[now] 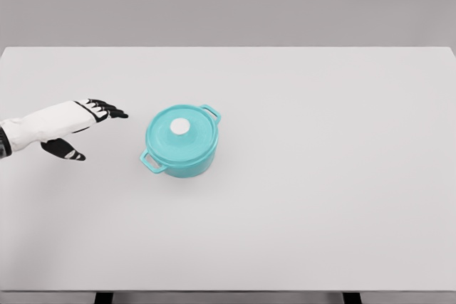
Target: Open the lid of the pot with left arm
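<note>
One pot [181, 142] on the table [320, 176], turquoise, w/ lid [182, 129] seated on top and a white round knob [180, 127] at lid centre. No brand, label or writing readable anywhere on pot, lid or arm. Pot sits left of table centre, approx midway btw far and near edges. Two loop handles: one [211, 112] pointing toward far-right, other [152, 162] toward near-left.

Table surface is plain white, matte, w/ soft shadow under pot. Far edge runs straight across upper part of view; near edge along bottom, w/ two dark legs [104, 297] showing just below it. Behind table is a flat grey wall [228, 1], no detail.

Left hand [89, 122] comes in from table's left edge, white forearm, black fingers [110, 110]. Fingers stretched out toward pot, slightly spread, thumb [65, 150] dropped apart below them; holding nothing. Fingertips near pot but not touching, a bare strip of table btw them and lid rim.

Open room: whole right half of table bare, wide bare band along near edge too, and along far edge.
</note>
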`<control>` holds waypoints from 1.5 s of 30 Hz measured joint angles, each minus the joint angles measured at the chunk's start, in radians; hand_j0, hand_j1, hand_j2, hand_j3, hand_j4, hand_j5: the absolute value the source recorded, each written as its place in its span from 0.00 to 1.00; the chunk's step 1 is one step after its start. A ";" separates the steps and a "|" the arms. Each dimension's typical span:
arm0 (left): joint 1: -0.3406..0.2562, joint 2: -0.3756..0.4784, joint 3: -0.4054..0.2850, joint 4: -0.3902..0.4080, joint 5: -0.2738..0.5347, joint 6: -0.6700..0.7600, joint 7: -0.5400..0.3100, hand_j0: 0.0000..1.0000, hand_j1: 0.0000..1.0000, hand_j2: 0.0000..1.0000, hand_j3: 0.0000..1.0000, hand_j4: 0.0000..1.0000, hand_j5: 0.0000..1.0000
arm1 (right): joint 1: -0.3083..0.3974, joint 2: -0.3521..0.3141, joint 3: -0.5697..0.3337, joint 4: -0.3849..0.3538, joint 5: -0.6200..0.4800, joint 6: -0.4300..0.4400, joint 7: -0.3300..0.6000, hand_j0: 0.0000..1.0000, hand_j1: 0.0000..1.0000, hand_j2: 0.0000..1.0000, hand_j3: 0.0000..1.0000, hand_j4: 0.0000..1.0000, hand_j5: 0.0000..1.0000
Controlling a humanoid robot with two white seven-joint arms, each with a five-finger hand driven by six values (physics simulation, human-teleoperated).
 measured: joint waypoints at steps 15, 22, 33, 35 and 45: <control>-0.538 0.029 -0.455 0.115 0.208 0.003 0.000 1.00 1.00 1.00 1.00 1.00 1.00 | 0.006 0.000 0.000 0.007 0.000 0.002 -0.005 1.00 1.00 1.00 1.00 1.00 1.00; -0.632 0.012 -0.653 0.052 0.278 0.000 0.000 1.00 1.00 1.00 1.00 1.00 1.00 | 0.006 0.000 0.000 0.007 0.000 0.002 -0.005 1.00 1.00 1.00 1.00 1.00 1.00; -0.624 -0.023 -0.703 -0.008 0.238 0.000 0.000 1.00 1.00 1.00 1.00 1.00 1.00 | 0.006 0.000 0.000 0.007 0.000 0.002 -0.005 1.00 1.00 1.00 1.00 1.00 1.00; -0.623 -0.023 -0.707 -0.010 0.228 0.000 0.000 1.00 1.00 1.00 1.00 1.00 1.00 | 0.006 0.000 0.000 0.007 0.000 0.002 -0.005 1.00 1.00 1.00 1.00 1.00 1.00; -0.623 -0.037 -0.733 -0.008 0.158 0.000 0.000 0.93 0.93 0.93 0.93 0.93 0.93 | 0.006 0.000 0.000 0.007 0.000 0.002 -0.005 1.00 1.00 1.00 1.00 1.00 1.00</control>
